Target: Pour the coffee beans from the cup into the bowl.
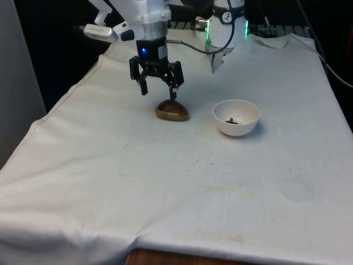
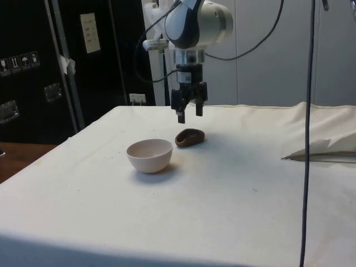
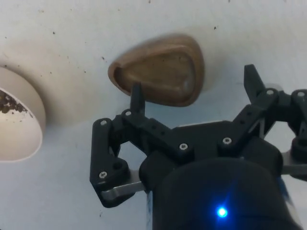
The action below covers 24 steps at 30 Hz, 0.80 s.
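Pincer [image 1: 159,91]: spread, empty, above cup.
Cup [image 1: 172,111]: wooden, shallow, looks light, rigid; I'd pinch its rim.
Bowl [image 1: 236,117]: holds beans.

No words, brand names or numbers can be read here. In the side view a pale sheet [image 2: 90,32] is fixed to the dark cabinet at the far left, its print too small to make out, and a row of small white symbol stickers [image 2: 19,61] sits on the cabinet front at the left edge, an umbrella and arrows among them.
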Tool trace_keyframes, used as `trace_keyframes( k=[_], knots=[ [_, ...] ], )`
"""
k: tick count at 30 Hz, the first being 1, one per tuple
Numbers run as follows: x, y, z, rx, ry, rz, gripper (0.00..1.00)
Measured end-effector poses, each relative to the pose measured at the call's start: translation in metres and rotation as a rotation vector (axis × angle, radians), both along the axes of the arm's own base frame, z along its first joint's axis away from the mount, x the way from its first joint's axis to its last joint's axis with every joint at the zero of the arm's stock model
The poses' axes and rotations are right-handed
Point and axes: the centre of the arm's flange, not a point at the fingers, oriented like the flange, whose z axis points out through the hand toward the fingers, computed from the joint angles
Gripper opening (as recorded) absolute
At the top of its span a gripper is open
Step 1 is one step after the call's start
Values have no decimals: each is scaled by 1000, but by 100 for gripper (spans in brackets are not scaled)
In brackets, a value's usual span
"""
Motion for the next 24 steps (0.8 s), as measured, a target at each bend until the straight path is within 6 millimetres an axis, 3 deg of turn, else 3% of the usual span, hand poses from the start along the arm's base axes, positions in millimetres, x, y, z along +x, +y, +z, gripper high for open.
trace_keyframes(
  k=[24],
  knots=[
    [6,9,43,-54,-3,76,100]
  ],
)
